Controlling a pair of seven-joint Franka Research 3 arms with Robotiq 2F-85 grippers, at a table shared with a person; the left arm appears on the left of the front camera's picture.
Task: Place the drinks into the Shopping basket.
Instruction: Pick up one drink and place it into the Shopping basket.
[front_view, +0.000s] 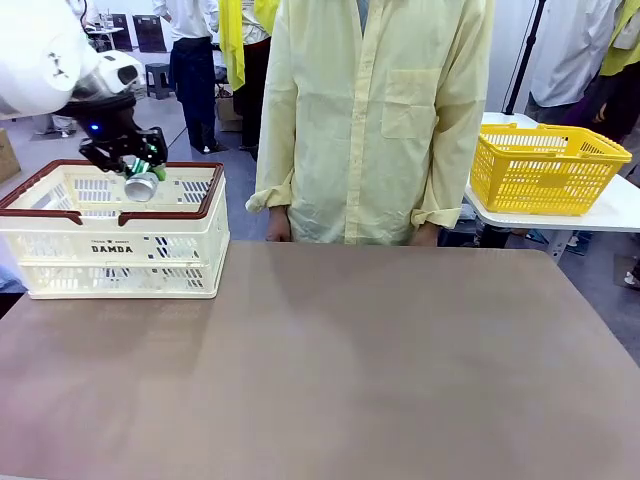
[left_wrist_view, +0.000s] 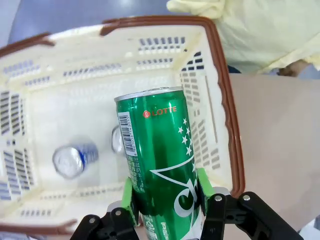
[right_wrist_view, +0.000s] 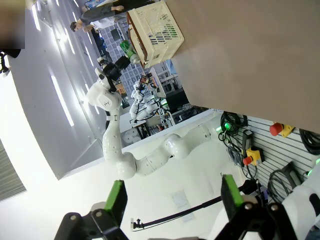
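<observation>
left gripper (left_wrist_view: 167, 210) clamped on green can (left_wrist_view: 161, 165), pads at mid-body, poised above the shopping basket (front_view: 115, 245). blue can (left_wrist_view: 74, 159) already lying on basket floor, another beside it. right gripper (right_wrist_view: 172, 200) wide open, holding nothing. judged: thin aluminium, rigid but dentable, smooth and slippery; best gripped across the cylinder's middle, moderately, then released low.

We've got a wide open brown table (front_view: 380, 370), nothing on it between us and the person (front_view: 375, 120) at the far edge. The Shopping basket (front_view: 112, 245) sits at the left, top open; inside, a blue can (left_wrist_view: 75, 159) lies on the floor, maybe another beside it, leaving bare floor around.
</observation>
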